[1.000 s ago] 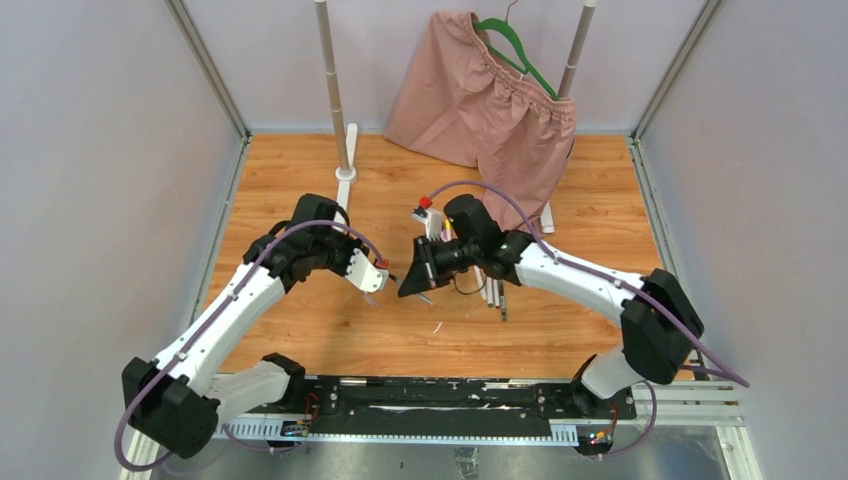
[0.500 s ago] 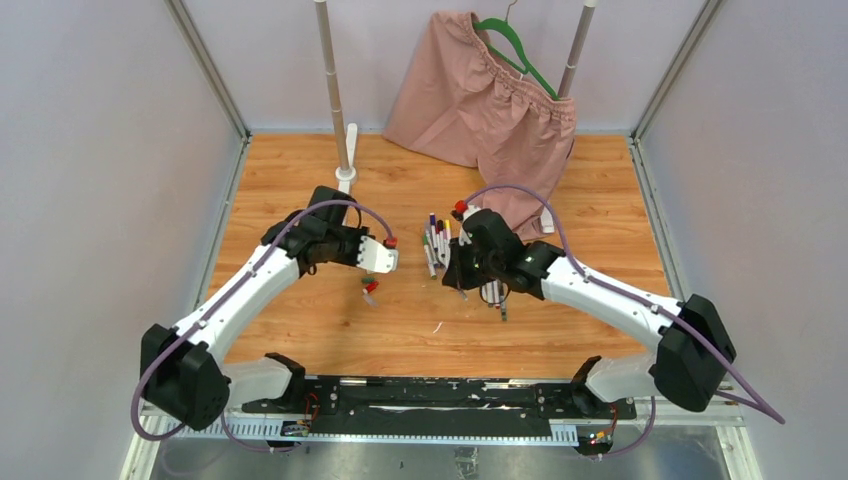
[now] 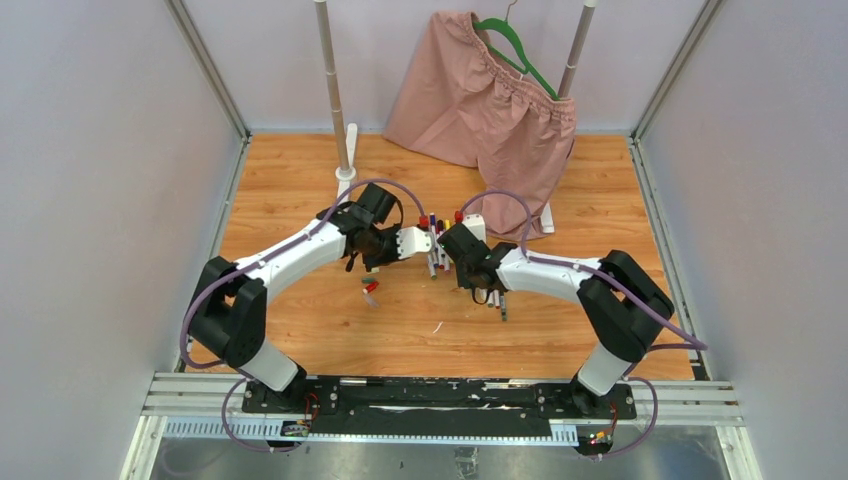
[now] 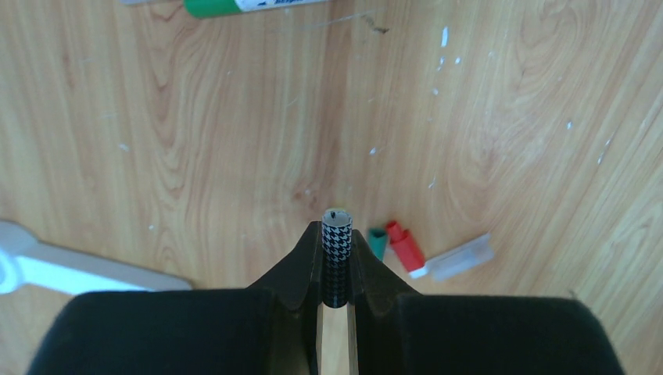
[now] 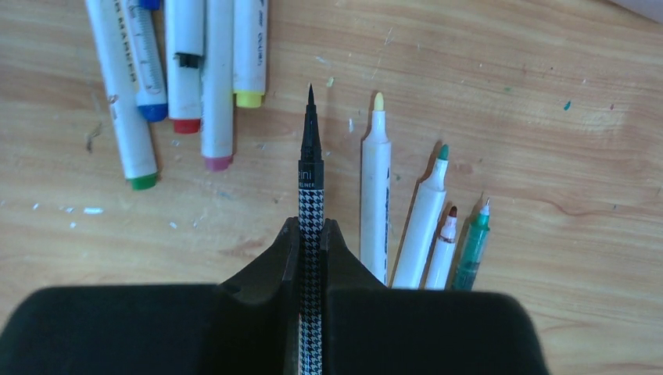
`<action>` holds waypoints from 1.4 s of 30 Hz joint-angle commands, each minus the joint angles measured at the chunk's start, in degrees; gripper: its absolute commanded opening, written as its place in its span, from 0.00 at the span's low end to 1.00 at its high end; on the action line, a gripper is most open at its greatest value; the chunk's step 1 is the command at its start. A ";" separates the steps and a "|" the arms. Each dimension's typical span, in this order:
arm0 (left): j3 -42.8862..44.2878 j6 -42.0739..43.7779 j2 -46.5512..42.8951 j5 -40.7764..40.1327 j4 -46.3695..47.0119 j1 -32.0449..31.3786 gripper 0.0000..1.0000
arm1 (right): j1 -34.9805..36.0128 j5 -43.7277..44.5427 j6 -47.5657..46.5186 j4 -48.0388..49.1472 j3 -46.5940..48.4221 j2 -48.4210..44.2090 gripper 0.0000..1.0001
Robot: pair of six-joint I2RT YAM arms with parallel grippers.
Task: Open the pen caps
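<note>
My left gripper is shut on a short black-and-white houndstooth pen cap, held above the wood. On the table below it lie a green cap, a red cap and a clear cap. My right gripper is shut on the houndstooth pen, whose black tip is bare. Several capped pens lie to its upper left. Several uncapped pens lie to its right. In the top view the left gripper and the right gripper hang close together over the pens.
A clothes stand with two poles and pink shorts on a green hanger stands at the back. Its white foot lies left of my left gripper. A green-capped pen lies at the far edge of the left wrist view.
Both grippers have moved down and to the right, toward the pen pile. They came apart and then drew close again. The loose caps on the table now show.
</note>
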 commanded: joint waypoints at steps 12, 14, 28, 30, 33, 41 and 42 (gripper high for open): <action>-9.33 -12.33 0.24 3.71 12.06 -1.33 0.17 | -1.97 -1.70 3.59 12.95 -7.63 0.11 0.25; -9.61 -12.52 0.34 3.98 12.37 -1.33 0.19 | -2.33 -2.68 3.76 13.67 -8.33 -0.39 0.29; -7.88 -10.64 1.76 2.74 10.28 -1.34 0.35 | -6.43 -7.07 2.57 11.82 -8.35 -10.25 0.30; -7.20 -11.07 0.88 1.99 9.99 -1.31 0.35 | -6.87 -7.81 1.87 11.20 -7.33 -10.06 0.29; -4.99 -12.20 -0.56 1.63 8.03 -1.18 0.34 | -7.11 -9.16 1.51 10.38 -5.98 -9.38 0.27; 2.16 -15.83 -2.44 9.04 -0.77 4.54 0.35 | -6.29 -16.03 3.28 13.24 -6.38 -7.65 0.21; 2.30 -16.15 -2.67 9.41 -1.10 4.96 0.35 | -5.95 -16.85 3.46 13.77 -6.50 -7.27 0.20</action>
